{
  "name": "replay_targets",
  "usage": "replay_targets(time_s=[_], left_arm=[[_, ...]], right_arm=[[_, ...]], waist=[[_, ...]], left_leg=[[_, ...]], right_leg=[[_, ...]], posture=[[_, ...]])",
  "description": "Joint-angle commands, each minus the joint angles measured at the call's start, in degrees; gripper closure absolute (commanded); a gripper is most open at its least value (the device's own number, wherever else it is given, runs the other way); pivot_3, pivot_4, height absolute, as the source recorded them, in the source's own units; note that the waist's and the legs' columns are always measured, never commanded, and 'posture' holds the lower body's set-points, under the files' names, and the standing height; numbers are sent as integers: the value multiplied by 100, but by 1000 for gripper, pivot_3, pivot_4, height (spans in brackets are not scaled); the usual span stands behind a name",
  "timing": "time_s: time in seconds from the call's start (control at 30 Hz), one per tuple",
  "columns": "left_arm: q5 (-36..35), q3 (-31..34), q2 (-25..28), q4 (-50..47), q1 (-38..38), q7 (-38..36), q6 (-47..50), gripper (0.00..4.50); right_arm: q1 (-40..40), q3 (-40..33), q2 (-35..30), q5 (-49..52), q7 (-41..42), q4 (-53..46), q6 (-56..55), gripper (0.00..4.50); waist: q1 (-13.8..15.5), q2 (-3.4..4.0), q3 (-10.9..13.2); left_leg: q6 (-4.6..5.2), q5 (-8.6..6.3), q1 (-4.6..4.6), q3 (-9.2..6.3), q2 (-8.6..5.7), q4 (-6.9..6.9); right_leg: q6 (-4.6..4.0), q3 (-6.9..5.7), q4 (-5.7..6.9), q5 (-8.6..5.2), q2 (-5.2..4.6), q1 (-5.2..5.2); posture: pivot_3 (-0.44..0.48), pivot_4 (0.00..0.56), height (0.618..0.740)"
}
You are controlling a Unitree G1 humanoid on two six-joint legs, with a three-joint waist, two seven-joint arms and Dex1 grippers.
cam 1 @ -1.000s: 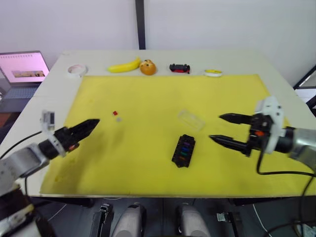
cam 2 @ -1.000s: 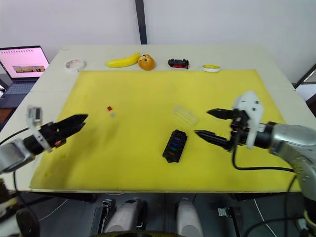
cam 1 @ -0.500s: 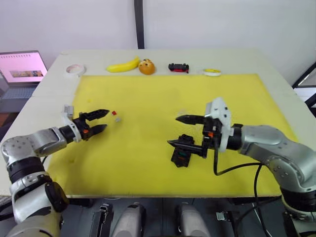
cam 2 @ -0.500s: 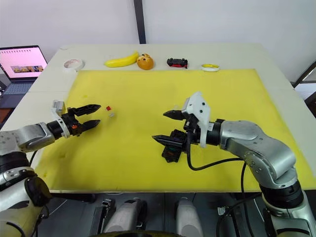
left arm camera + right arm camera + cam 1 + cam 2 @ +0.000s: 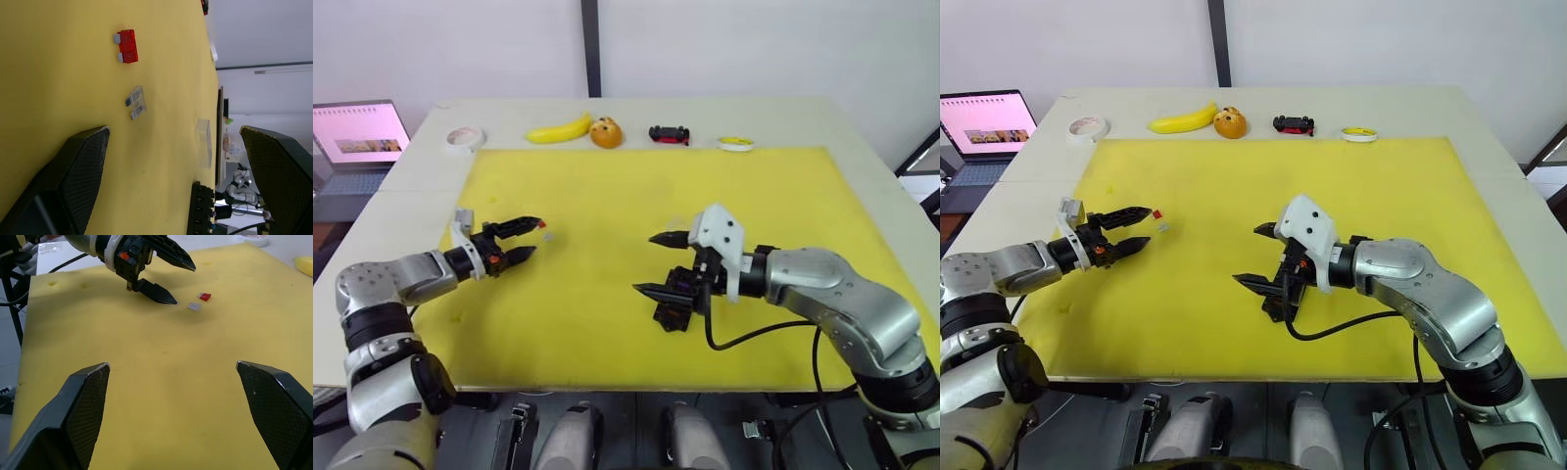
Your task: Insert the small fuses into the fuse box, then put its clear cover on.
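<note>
A red fuse [image 5: 127,46] and a grey fuse [image 5: 136,103] lie loose on the yellow mat, just beyond the tips of my left gripper [image 5: 530,238], which is open and holds nothing. The same two fuses, red [image 5: 205,296] and grey [image 5: 194,307], appear in the right wrist view beside that gripper. The black fuse box [image 5: 674,311] sits mid-mat, partly hidden behind my right gripper [image 5: 644,262], which hovers open and empty over its far end and middle. The clear cover [image 5: 204,142] lies flat on the mat just beyond the fuse box [image 5: 200,210].
Along the table's far edge sit a tape roll [image 5: 465,138], a banana [image 5: 560,129], an orange fruit [image 5: 606,132], a black-and-red toy car [image 5: 669,134] and a small yellow lid [image 5: 736,144]. A laptop [image 5: 357,137] stands off the left side. The yellow mat [image 5: 607,186] covers most of the table.
My left gripper has crept forward until its tips are next to the red and grey fuses. My right gripper has slid further left, across the fuse box.
</note>
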Motion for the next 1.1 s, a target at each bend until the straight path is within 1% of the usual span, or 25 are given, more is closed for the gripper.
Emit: replay_targets(time_s=[0.03,0.17,0.27,0.4,0.53,0.7,0.87,1.0,1.1], left_arm=[[248,-238,-135,138,-95,-138,-14,0],[439,-222,-248,325,-277,-217,-161,0],[592,-379,-362,246,-250,-397,-255,0],[680,-228,-439,407,-377,-391,-337,0],[797,-224,-519,495,-446,-436,-413,0],[843,-156,-704,507,-516,-370,-389,0],[916,-81,-813,592,-585,-280,-580,0],[960,67,-856,738,-679,-147,-715,0],[945,105,-935,594,-678,-7,-629,0]], right_arm=[[-123,-16,69,-57,-15,-137,-63,56],[-103,-25,105,-111,-53,-127,-41,56],[-93,-34,120,-148,-95,-118,-34,56],[-71,-70,141,-142,-139,-153,10,56],[-25,-96,138,-129,-173,-196,43,56],[-5,-105,160,-111,-239,-221,80,56],[7,-90,170,-128,-267,-197,76,56],[-39,-87,167,-183,-310,-124,87,56],[-41,-96,175,-200,-335,-109,100,56]], waist=[[8,0,0],[66,0,0],[101,1,0],[108,1,-1],[107,1,-1],[115,1,-1],[132,1,-1],[177,1,-1],[232,1,-1]], left_leg=[[0,0,0,0,0,0],[4,-2,0,0,0,0],[3,-2,0,0,-2,0],[3,-1,1,-2,-6,0],[6,-3,1,-6,-7,0],[6,-3,1,-9,-8,0],[6,-2,1,-13,-11,0],[7,-3,3,-13,-12,1],[8,-3,3,-13,-12,1]], right_leg=[[0,-1,0,0,0,0],[0,-1,0,0,0,1],[0,-2,-1,0,-2,2],[0,-3,-4,0,-6,4],[0,-6,-4,0,-6,7],[0,-7,-4,0,-6,10],[1,-9,-5,0,-8,14],[1,-10,-7,0,-8,16],[1,-11,-7,0,-8,15]], posture=[[0,150,740],[0,150,740],[0,150,740],[0,150,740],[0,150,740],[0,150,740],[0,150,740],[0,150,740],[0,150,740]])
